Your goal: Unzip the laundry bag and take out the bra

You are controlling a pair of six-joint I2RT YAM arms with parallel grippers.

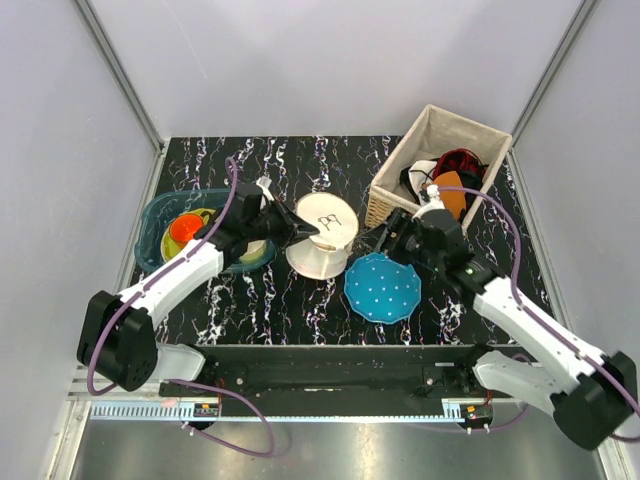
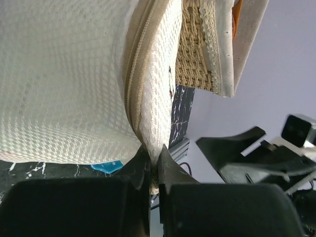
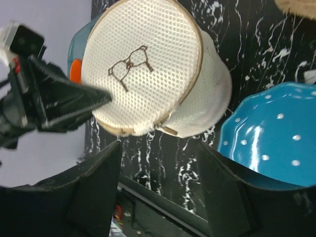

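Left tool [image 2: 154, 165] is clamped shut on the laundry bag [image 2: 64, 74]. In its wrist view the two dark fingers meet at bottom centre, with a fold of cream mesh squeezed between them, just beside the zip seam [image 2: 136, 64]. The seam runs up from the pinch to the top of the frame. Along that stretch its two tapes lie together, so the zip looks closed there. I cannot make out the slider.

In the overhead view the bag sits at the middle of the frame, tipped up on edge. Its round face, stitched with a brown bra outline [image 3: 129, 66], is turned toward the right wrist camera.

Right tool [image 3: 159, 148] is spread wide with nothing between its fingers. It is pointed at the bag's lower rim from just beside it and does not touch it.

The bra itself is nowhere to be seen. I judge it is inside the mesh, though the weave hides it.

Further out, a teal white-dotted disc [image 3: 271, 133] lies on the dark marbled worktop [image 1: 300, 300] below and right of the bag. A wicker basket [image 1: 400, 150] of red, black and orange clothes [image 1: 455, 175] stands at upper right. A teal bowl [image 1: 150, 225] sits at left.

As for progress, the bag is steadied and little more. Finding the pull, running the zip round and drawing the bra out all remain.
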